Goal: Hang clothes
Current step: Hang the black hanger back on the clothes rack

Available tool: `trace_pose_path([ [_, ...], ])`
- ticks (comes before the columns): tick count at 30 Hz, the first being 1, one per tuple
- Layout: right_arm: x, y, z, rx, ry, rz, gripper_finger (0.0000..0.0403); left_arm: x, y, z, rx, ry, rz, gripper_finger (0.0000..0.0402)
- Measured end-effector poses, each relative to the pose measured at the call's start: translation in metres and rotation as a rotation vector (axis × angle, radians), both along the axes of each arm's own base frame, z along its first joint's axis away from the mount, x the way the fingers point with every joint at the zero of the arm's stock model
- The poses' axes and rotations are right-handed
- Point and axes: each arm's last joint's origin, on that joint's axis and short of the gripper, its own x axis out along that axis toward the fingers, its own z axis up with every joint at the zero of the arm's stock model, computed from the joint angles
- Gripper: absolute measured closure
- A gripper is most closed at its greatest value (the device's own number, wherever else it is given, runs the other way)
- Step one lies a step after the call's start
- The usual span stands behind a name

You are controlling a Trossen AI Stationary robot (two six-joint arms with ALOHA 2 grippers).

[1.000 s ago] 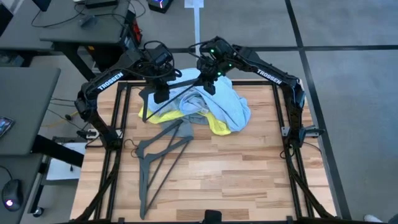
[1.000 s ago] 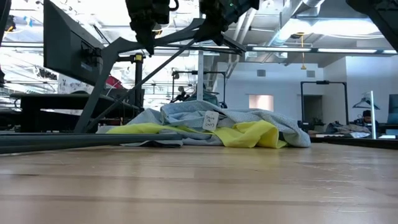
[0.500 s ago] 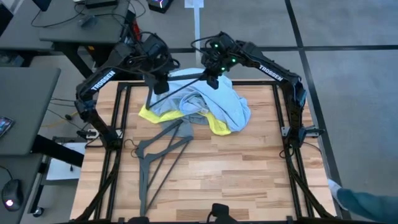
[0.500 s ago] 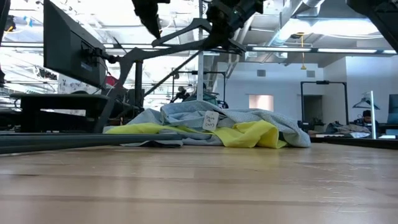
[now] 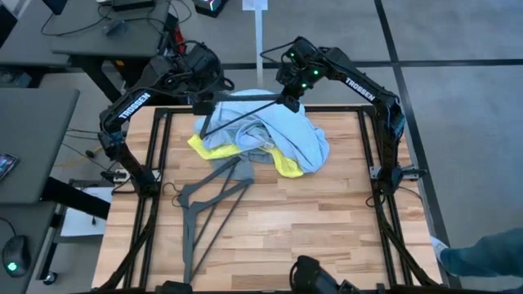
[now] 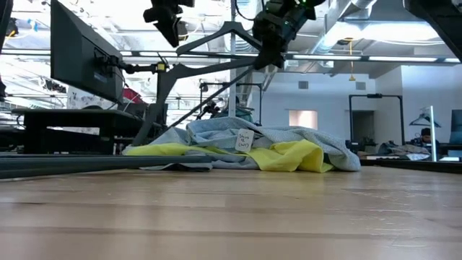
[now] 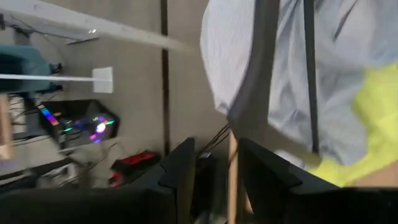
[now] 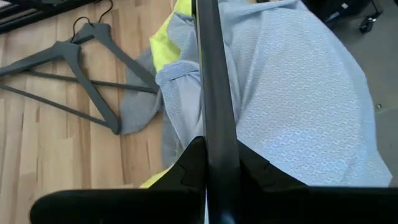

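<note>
The right claw (image 5: 288, 101) pinches a black hanger (image 5: 237, 114) above the clothes (image 5: 270, 139), heaped at the counter's (image 5: 327, 220) far end. Hanger's length runs leftward to the spread left claw (image 5: 204, 100), just off it.

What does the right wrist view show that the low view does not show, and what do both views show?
Only the right wrist view shows the two spare hangers lying on the wooden table, and the right gripper with its fingers shut on the held hanger. Only the low view shows the white tag on the pile and the room behind. Both show the held hanger above the light-blue shirt and the yellow T-shirt.
</note>
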Motion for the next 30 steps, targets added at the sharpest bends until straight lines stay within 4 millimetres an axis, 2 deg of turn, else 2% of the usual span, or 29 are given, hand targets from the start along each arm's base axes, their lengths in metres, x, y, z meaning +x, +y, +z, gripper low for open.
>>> trace_pose_path([
  [4,-0.005,-0.007,0.0,-0.02,-0.005,0.004,0.0375,-0.002,-0.001,-0.001,0.037,0.088,-0.018,0.0294],
  [13,-0.006,-0.009,0.001,-0.037,-0.016,0.032,0.0375,-0.002,-0.006,-0.004,0.029,0.136,-0.03,0.0294],
  [18,-0.006,-0.008,0.001,-0.04,-0.019,0.045,0.0375,-0.006,0.004,-0.013,0.007,0.173,0.007,0.0294],
  [24,-0.006,-0.008,0.001,-0.047,-0.018,0.057,0.0375,-0.007,0.007,-0.024,-0.028,0.228,0.01,0.0294],
  [30,-0.006,-0.008,0.001,-0.046,-0.018,0.057,0.0375,-0.01,0.019,-0.032,-0.003,0.259,0.037,0.0294],
])
